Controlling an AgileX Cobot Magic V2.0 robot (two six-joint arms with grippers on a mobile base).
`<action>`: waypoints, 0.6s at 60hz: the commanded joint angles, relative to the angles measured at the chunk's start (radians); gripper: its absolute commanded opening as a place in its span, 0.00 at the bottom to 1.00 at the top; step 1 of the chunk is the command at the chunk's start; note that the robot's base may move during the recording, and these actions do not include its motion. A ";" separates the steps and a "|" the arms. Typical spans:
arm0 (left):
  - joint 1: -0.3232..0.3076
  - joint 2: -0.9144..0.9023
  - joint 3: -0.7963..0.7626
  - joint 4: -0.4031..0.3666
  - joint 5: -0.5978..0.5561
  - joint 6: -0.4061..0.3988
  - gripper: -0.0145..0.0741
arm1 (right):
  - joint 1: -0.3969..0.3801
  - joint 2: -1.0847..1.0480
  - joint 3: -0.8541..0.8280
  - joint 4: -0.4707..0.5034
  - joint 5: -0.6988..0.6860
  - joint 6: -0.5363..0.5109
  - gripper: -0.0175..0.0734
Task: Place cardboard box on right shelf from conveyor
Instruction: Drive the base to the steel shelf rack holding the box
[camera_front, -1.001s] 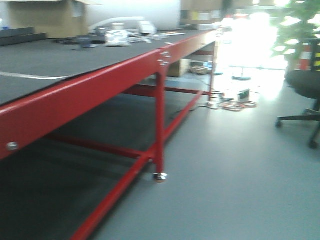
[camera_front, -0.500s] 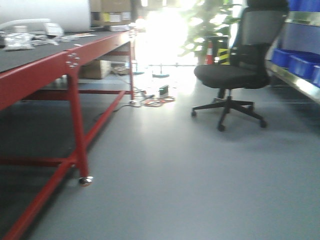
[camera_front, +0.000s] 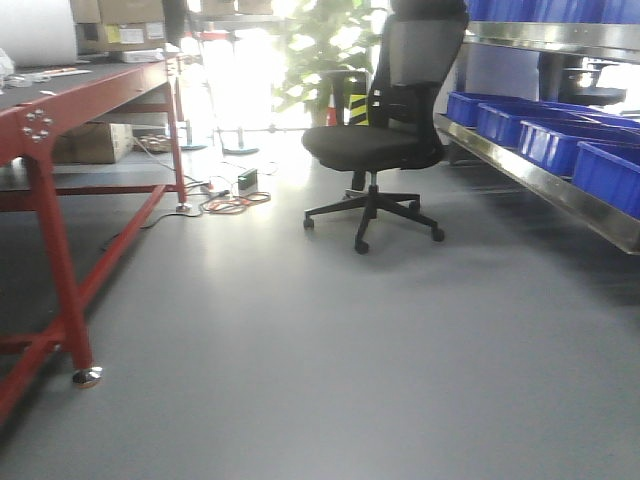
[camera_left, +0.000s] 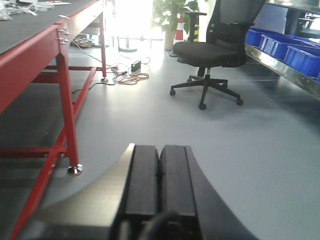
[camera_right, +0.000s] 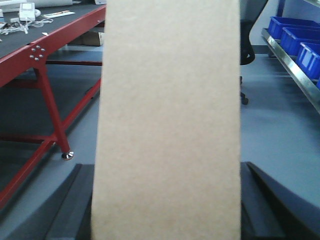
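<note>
The cardboard box (camera_right: 167, 100), plain tan and tall, fills the middle of the right wrist view. My right gripper (camera_right: 166, 172) is shut on it, one dark finger on each side. My left gripper (camera_left: 159, 165) is shut with nothing in it and hangs over the grey floor. The right shelf (camera_front: 530, 178), shiny steel with a long front lip, runs along the right side (camera_left: 280, 66) (camera_right: 296, 75) and is some way off. The conveyor is out of view.
A red-framed workbench (camera_front: 45, 120) with a dark top stands at the left. A black office chair (camera_front: 385, 140) is between it and the shelf. Blue bins (camera_front: 560, 140) sit on the shelf. Cables (camera_front: 228, 203) lie on the floor beyond.
The front view has swung to the right. The red workbench slid off to the left, and the chair, the blue bins and the steel shelf came into view.
</note>
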 joint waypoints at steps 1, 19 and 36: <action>-0.008 -0.013 0.009 -0.006 -0.086 0.000 0.03 | -0.004 0.013 -0.029 -0.007 -0.102 -0.010 0.46; -0.008 -0.015 0.009 -0.006 -0.086 0.000 0.03 | -0.004 0.012 -0.029 -0.007 -0.100 -0.010 0.46; -0.008 -0.015 0.009 -0.006 -0.086 0.000 0.03 | -0.004 0.012 -0.029 -0.007 -0.100 -0.010 0.46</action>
